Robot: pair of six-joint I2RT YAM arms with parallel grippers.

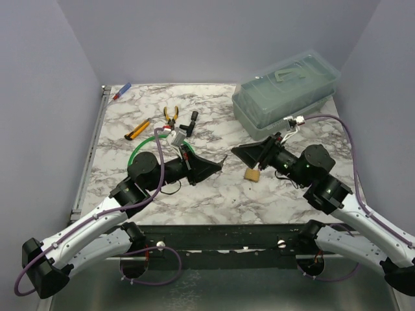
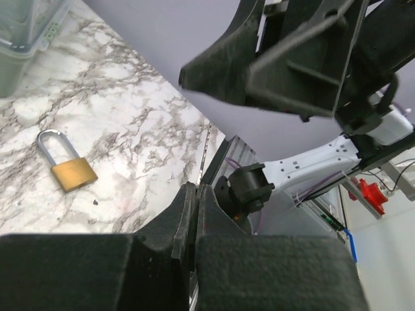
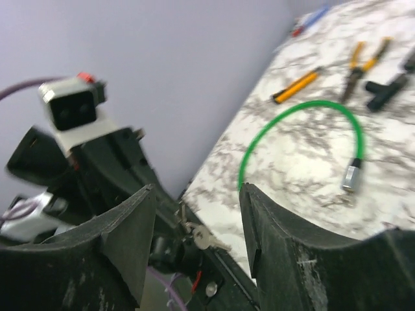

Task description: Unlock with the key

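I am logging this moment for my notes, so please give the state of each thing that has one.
Left gripper: shut.
Small silver key: apparently pinched at its tips; blurred.
Right gripper: open, empty.
Brass padlock: shackle closed, lying flat.
Clear plastic box: lid on.
Bright-green cord: lying loose in an arc.
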